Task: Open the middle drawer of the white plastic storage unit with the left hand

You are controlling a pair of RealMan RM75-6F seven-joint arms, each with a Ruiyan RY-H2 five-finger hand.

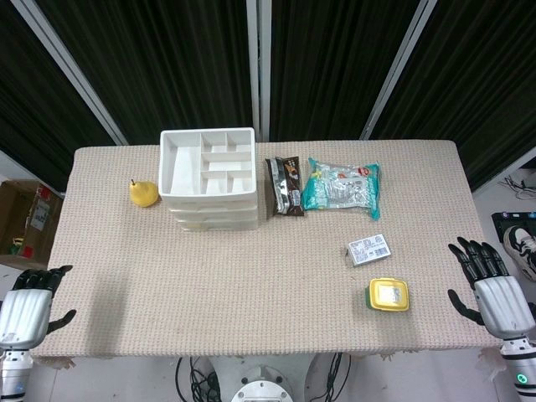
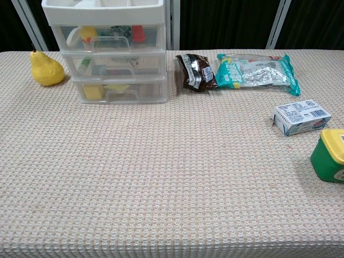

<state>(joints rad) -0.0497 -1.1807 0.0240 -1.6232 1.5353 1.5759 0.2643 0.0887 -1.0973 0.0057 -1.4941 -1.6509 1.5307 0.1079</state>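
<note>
None of the task is done: all three drawers of the unit (image 1: pixel 208 177) sit flush, the middle drawer (image 2: pixel 115 65) untouched, towards the table's (image 1: pixel 251 276) far-left corner. Left hand (image 1: pixel 31 295) lies at the near-left corner, fingers spread, empty; right hand (image 1: pixel 490 287) likewise at the near-right. Unit is white, boxy plastic with translucent fronts and moulded bar handles; cloth is coarse woven.
</note>
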